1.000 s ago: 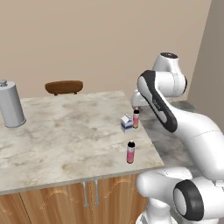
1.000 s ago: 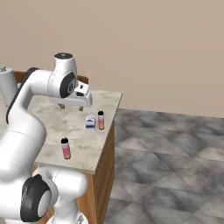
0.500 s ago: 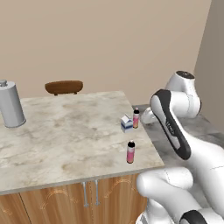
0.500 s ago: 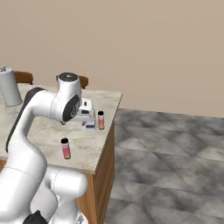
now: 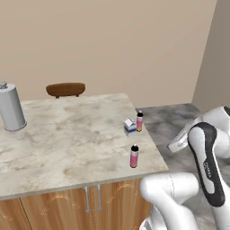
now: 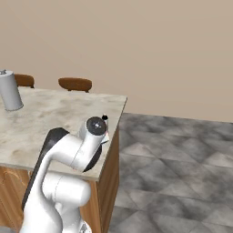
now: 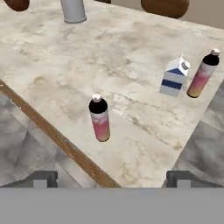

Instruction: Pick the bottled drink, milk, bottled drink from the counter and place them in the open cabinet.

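Beige veined marble surface (image 5: 67, 134) on a brown wood-panelled base with slim metal handles (image 5: 92, 198), set against a plain tan wall, grey tiled floor beyond its right end. Near the front right corner, upright and alone: pink-labelled bottled drink (image 5: 134, 156), pale cap, also central in the hand view (image 7: 99, 117), just inside the front edge. Farther back along the right edge: white-and-blue milk carton (image 5: 130, 126), gabled top, and just beside it, on the edge side, another pink-labelled bottled drink (image 5: 139, 121); seen together in the hand view too, carton (image 7: 174, 77) and bottle (image 7: 202, 73) close but apart. At the far left edge, well apart from these: tall grey metal canister (image 5: 11, 107), upright. Behind the back edge, a brown chair back (image 5: 65, 89). Pincer (image 7: 112, 178) spread wide with both dark tips at the bottom of the hand view, nothing between them, held off the front edge and looking down toward the front pink-labelled bottle, touching nothing.
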### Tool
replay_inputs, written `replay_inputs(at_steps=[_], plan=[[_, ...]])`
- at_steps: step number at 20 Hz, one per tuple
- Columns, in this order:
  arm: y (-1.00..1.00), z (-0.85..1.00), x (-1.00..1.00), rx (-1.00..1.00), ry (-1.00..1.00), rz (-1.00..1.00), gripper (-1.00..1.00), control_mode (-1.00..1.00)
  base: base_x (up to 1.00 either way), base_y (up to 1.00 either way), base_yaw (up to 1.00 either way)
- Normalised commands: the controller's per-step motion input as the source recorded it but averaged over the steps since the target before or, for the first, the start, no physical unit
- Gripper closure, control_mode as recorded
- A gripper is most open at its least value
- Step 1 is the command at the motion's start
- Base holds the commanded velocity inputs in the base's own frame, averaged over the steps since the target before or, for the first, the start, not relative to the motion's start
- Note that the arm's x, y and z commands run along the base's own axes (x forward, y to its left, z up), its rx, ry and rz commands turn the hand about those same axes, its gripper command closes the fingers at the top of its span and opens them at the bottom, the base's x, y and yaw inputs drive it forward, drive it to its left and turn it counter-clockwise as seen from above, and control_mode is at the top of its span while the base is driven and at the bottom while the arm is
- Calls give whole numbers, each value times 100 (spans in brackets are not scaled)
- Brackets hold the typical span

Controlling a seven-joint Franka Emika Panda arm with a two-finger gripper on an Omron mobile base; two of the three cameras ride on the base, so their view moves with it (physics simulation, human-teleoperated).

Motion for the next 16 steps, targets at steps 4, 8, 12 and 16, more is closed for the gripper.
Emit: replay_inputs(at_steps=[4, 8, 12, 16], plan=[[-1, -45, -22, 11, -43, 36, -100, -100, 0, 0, 0], [0, -41, -9, 7, -40, 31, -100, -100, 0, 0, 0], [0, -34, -2, 8, -29, 26, -100, -100, 0, 0, 0], [1, -10, -1, 6, -11, 14, -100, -100, 0, 0, 0]])
